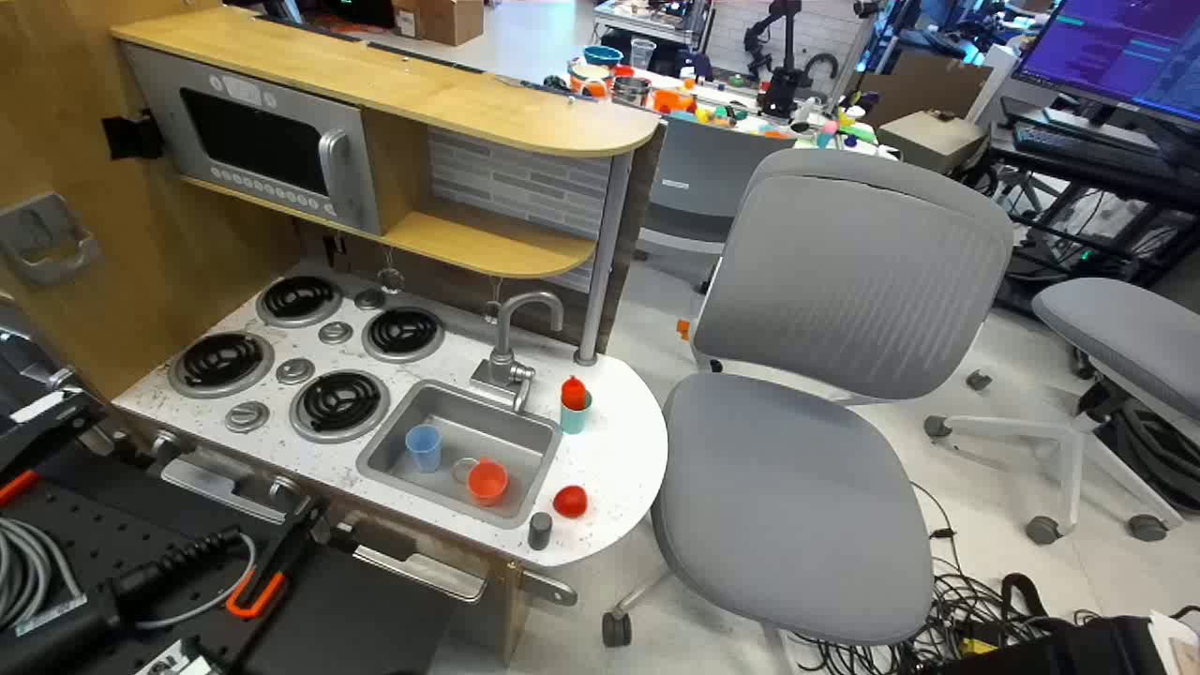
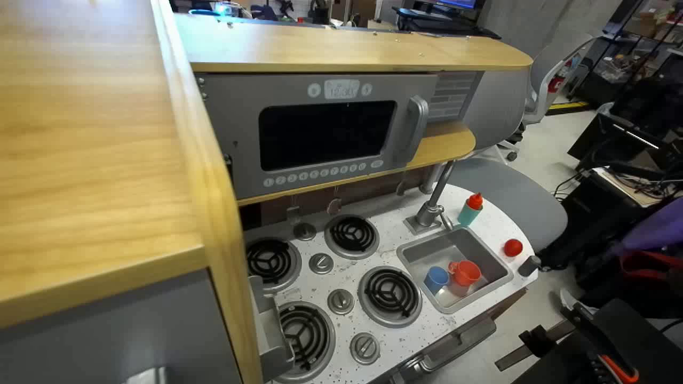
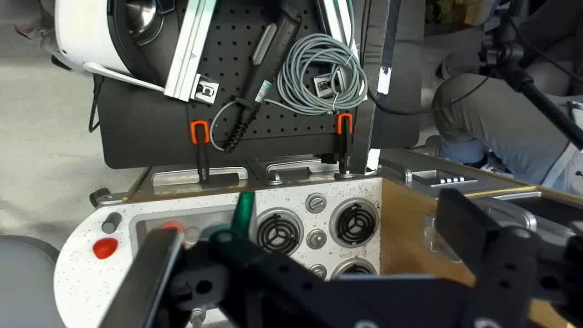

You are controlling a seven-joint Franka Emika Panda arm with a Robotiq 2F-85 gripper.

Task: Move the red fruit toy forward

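Note:
The red fruit toy, rounded and glossy, sits on the white speckled counter beside the sink in both exterior views point(image 1: 570, 502) point(image 2: 513, 247). It also shows at the left of the wrist view point(image 3: 105, 248), next to a short grey cylinder. My gripper point(image 3: 309, 218) is open in the wrist view, its two fingers wide apart, with nothing between them. It is above the play kitchen, apart from the red fruit toy, which lies to the left, outside the left finger. The gripper is not in the exterior views.
The sink point(image 1: 553, 433) holds a blue cup point(image 1: 424, 448) and an orange-red cup point(image 1: 487, 482). A teal cup point(image 1: 576, 412) with a red item inside stands behind it. A faucet point(image 1: 503, 347), grey cylinder point(image 1: 540, 531), shelf point(image 1: 506, 242) and microwave point(image 2: 325, 133) are nearby.

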